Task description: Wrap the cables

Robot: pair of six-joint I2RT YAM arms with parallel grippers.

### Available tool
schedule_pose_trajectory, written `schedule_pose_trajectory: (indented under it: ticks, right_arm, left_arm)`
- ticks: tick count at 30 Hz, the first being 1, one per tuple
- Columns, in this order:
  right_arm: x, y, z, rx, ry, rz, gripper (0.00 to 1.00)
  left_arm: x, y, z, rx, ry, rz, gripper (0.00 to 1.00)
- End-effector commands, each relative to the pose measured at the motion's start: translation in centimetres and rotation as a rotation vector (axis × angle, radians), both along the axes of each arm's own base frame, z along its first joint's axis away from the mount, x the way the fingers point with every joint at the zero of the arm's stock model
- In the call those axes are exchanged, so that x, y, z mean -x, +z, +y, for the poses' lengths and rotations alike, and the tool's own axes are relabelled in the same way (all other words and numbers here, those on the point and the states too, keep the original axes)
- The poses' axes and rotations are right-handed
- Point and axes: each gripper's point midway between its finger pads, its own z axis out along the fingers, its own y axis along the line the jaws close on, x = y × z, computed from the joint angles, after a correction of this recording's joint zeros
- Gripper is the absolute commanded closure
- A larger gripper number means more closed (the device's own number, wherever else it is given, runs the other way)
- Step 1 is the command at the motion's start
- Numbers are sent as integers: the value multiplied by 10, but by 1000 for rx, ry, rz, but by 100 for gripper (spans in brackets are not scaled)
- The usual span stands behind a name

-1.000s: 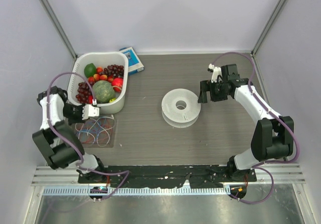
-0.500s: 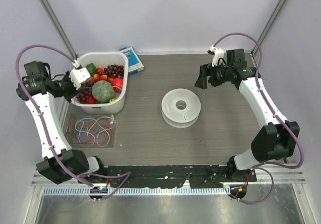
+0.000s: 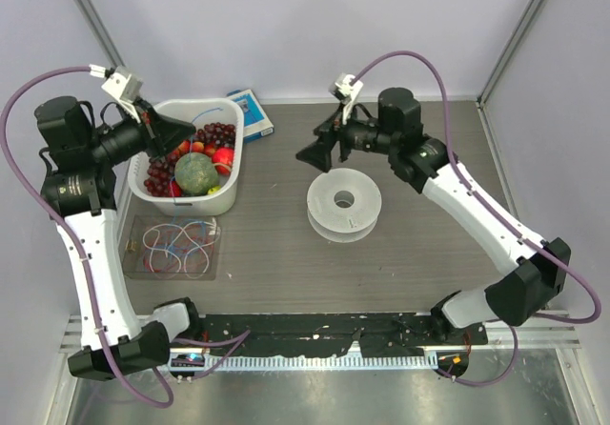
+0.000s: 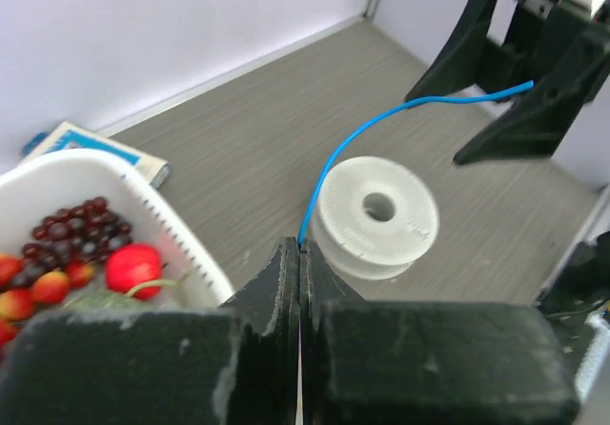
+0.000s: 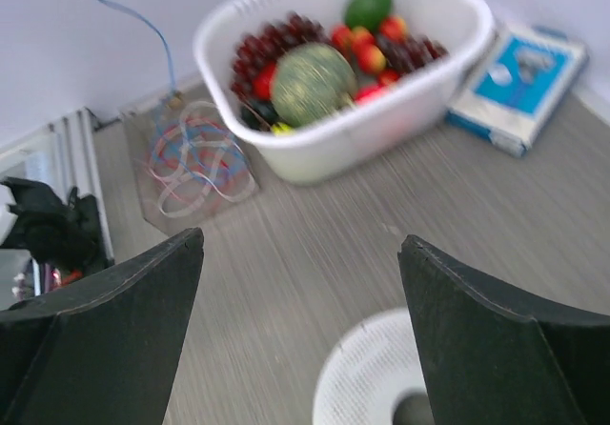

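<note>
The cables (image 3: 178,246) lie as loose red, white and blue loops in a clear tray at the left, also seen in the right wrist view (image 5: 195,158). My left gripper (image 3: 184,129) is raised over the fruit basket and is shut on the thin blue cable (image 4: 343,149). The free end of that cable arcs out toward my right gripper (image 3: 315,150). In the right wrist view the blue cable (image 5: 143,20) rises from the tray. My right gripper (image 5: 300,253) hangs open and empty, just beyond the white spool (image 3: 344,201).
A white basket (image 3: 229,192) of fruit stands at the back left, with a blue box (image 3: 250,112) behind it. The clear tray (image 3: 138,271) lies in front of the basket. The spool (image 4: 376,213) lies flat mid-table.
My left arm has lifted from the tray to above the basket, drawing the blue cable up with it. My right arm has swung left to the far left side of the spool.
</note>
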Motion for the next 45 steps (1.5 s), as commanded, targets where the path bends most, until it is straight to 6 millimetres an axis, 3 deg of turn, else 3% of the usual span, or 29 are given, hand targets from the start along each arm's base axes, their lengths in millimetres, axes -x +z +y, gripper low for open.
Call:
schedule_pose_trajectory:
  ticks: [1, 6, 10, 16, 22, 25, 26, 30, 32, 34, 36, 39, 41, 45]
  right_arm:
    - [20, 89, 57, -213, 82, -243, 11]
    - [42, 116, 119, -322, 152, -291, 12]
    - [54, 128, 151, -404, 176, -327, 11]
    - [79, 148, 181, -500, 244, -364, 12]
    - [86, 155, 202, -535, 261, -372, 15]
    - [93, 157, 211, -538, 283, -390, 32]
    - [93, 156, 213, -536, 284, -396, 46]
    - [88, 168, 211, -548, 242, -409, 85]
    - [85, 178, 205, -561, 210, -420, 99]
    - [83, 186, 197, -568, 179, -434, 99]
    - [82, 198, 187, -581, 145, -458, 99]
    - [78, 214, 172, -592, 96, -494, 99]
    - [79, 224, 162, -600, 73, -519, 99]
    - [78, 236, 144, -592, 34, -574, 99]
  left_arm:
    - [10, 45, -22, 225, -57, 11, 100]
    - [26, 79, -32, 291, -97, -48, 100]
    - [35, 98, -37, 349, -113, -45, 100]
    - [45, 101, -40, 358, -123, -51, 100]
    - [43, 97, -40, 378, -120, -20, 100]
    - [40, 95, -40, 401, -116, 11, 100]
    - [39, 94, -39, 402, -113, 13, 100]
    - [36, 91, -38, 412, -109, 31, 99]
    - [30, 84, -37, 418, -96, 70, 79]
    - [20, 68, -31, 405, -45, 121, 38]
    - [8, 44, -19, 384, 36, 210, 13]
    - [-5, 5, 7, 272, 139, 245, 1]
    - [-10, -23, 30, 214, 198, 275, 0]
    - [2, -83, 65, 112, 216, 366, 1]
